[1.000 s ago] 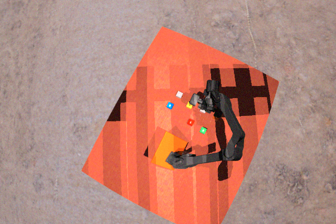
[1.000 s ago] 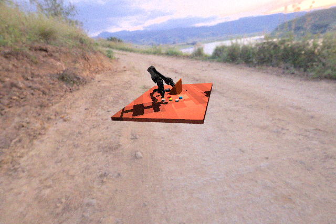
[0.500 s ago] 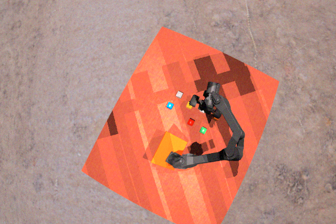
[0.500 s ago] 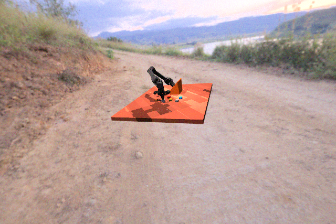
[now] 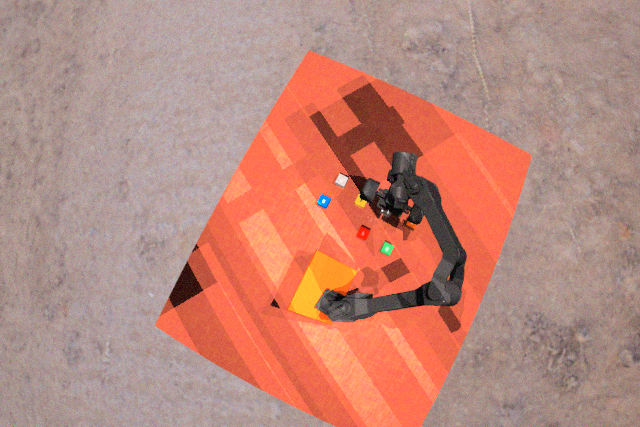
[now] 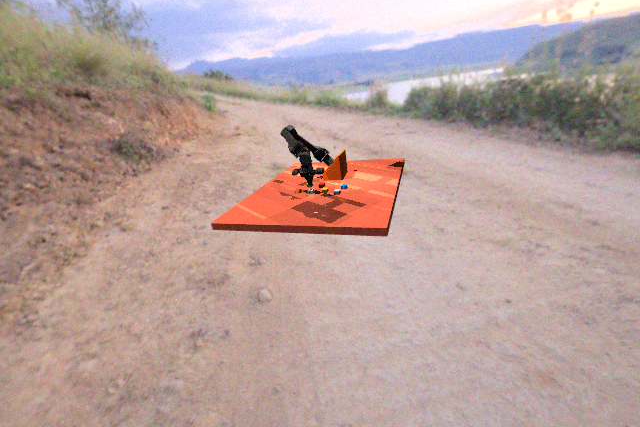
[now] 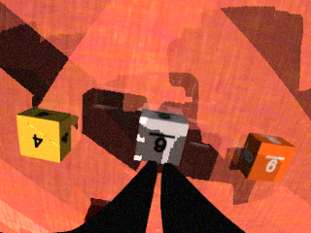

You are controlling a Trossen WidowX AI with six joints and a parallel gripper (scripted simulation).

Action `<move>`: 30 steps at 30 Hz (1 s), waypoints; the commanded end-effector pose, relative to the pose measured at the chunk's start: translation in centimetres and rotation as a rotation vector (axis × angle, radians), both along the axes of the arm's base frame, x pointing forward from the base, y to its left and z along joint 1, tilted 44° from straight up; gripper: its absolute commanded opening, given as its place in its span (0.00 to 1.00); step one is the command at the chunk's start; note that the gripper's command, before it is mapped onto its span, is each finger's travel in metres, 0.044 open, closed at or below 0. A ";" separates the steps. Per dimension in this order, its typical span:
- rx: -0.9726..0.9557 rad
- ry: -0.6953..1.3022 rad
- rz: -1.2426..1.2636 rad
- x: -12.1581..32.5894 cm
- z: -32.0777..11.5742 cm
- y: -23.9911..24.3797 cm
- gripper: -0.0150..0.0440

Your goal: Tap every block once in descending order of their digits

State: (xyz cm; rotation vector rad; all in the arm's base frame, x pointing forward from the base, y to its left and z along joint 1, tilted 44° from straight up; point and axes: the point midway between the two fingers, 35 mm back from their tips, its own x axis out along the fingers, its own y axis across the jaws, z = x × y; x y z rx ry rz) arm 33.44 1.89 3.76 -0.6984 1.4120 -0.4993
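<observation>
A white block (image 7: 162,138) (image 6: 310,191) with a barred, upside-down 6 or 9 stands just beyond the fingertips. My gripper (image 7: 158,169) is shut and empty above the table; contact with that block cannot be told. A yellow block (image 7: 38,138) (image 5: 360,200) showing an upside-down 4 is left in the wrist view. An orange block (image 7: 269,157) (image 6: 297,190) with a barred 6 or 9 is right. Another white block (image 5: 341,180), a blue block (image 5: 323,201), a red block (image 5: 362,232) and a green block (image 5: 387,248) have unreadable digits.
A slanted yellow-orange panel (image 5: 309,282) (image 6: 337,168) stands beside the arm's base. The patterned orange table (image 5: 289,350) (image 6: 258,215) carries dark shadows. The arm curves round the right side of the blocks in the top view.
</observation>
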 end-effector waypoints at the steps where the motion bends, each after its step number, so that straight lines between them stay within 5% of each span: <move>1: 0.010 -0.011 0.003 -0.1 2.7 2.7 0.29; 9: 0.008 -0.011 0.002 -0.8 5.7 5.4 0.29; 16: 0.012 -0.010 0.002 -3.8 -0.7 11.7 0.29; 22: 0.012 -0.010 0.002 -3.7 -0.9 11.5 0.29; 30: 0.010 -0.012 0.002 -2.8 -6.5 6.1 0.29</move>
